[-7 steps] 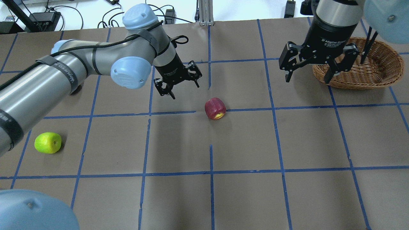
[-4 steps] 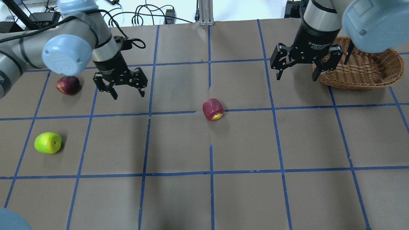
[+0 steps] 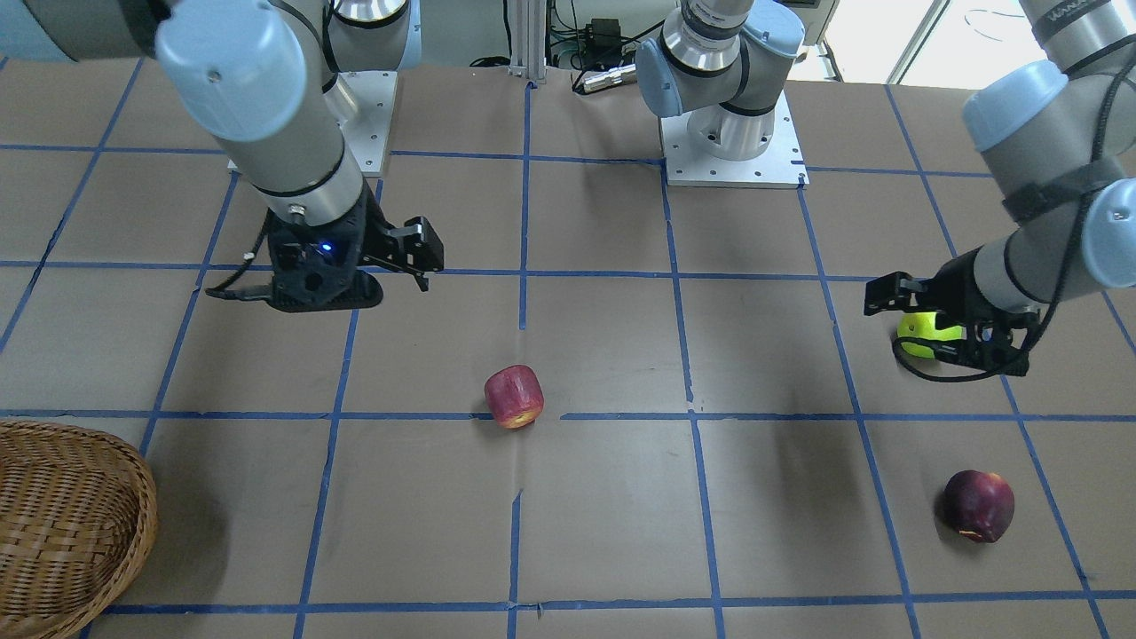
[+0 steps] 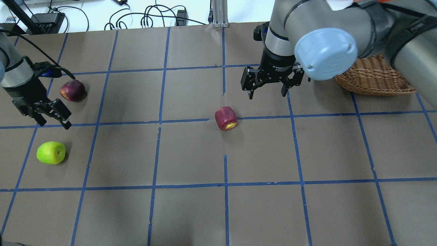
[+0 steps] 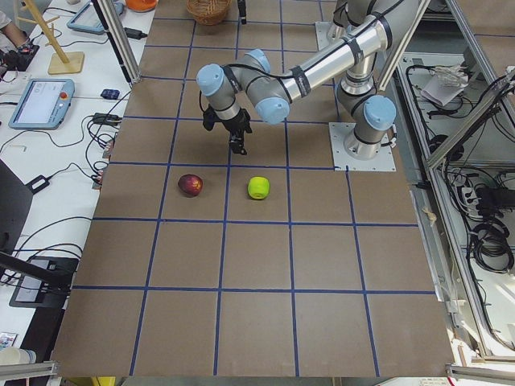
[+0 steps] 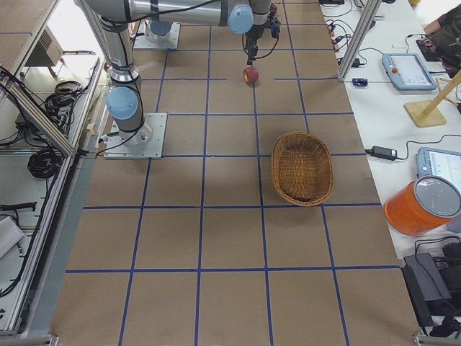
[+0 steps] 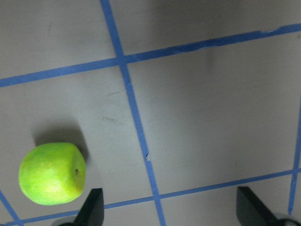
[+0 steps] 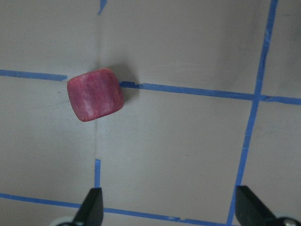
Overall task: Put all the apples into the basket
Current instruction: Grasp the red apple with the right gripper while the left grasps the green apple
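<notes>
1. Your table [image 4: 191, 212] is covered in brown paper, marked into squares by blue tape lines [image 4: 226, 205].
2. At its far edge in the overhead view you have loose black cables [image 4: 149, 20] and an aluminium post [image 4: 218, 13].
3. On the white surface [image 6: 367, 108] beside the table, in the right-side view, note a tablet [image 6: 408, 70] in a blue case, a wooden stand [image 6: 425, 109], a black power brick [image 6: 382, 153] and an orange tub [image 6: 423, 207] with a grey lid.

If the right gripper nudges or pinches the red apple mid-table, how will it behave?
The red apple lies tipped on its side, yellowish base showing, so an off-centre nudge would probably roll it. It looks firm and rounded; the open right gripper should likely close across its widest part, since smooth skin may slip.
</notes>
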Controlling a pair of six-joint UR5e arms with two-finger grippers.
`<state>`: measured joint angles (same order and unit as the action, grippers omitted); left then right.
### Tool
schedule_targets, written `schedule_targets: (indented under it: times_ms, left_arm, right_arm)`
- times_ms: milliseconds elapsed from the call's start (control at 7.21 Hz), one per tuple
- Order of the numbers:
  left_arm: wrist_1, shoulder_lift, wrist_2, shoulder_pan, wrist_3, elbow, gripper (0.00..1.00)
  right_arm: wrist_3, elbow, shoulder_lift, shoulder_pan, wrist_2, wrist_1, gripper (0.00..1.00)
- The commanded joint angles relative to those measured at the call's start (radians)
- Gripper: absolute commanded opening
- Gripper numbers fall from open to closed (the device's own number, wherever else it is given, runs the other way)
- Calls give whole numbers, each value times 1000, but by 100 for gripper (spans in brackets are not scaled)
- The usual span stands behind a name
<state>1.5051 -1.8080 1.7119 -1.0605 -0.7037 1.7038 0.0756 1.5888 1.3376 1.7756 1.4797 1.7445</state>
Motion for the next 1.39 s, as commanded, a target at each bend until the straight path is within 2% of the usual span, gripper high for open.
schedule_targets:
  times_ms: [0, 277, 416, 555, 971, 1249]
  left_arm:
    - [-67, -40, 67, 97, -92, 29, 100]
    - [-161, -54, 87, 122, -100, 121, 100]
    - [-240, -65, 86, 126, -102, 149, 100]
    - [-253, -85, 87, 126, -103, 161, 100]
    - [-356, -169, 78, 126, -100, 175, 100]
    - [-362, -156, 77, 126, -103, 169, 98]
  right_arm:
    - [-2, 34, -92, 88, -1, 169, 100]
    - [0, 40, -164, 133, -1, 239, 100]
    - [3, 40, -213, 136, -1, 321, 100]
    - [7, 40, -248, 136, 1, 373, 100]
    - [13, 59, -277, 136, 13, 379, 100]
    - [15, 62, -276, 139, 2, 379, 100]
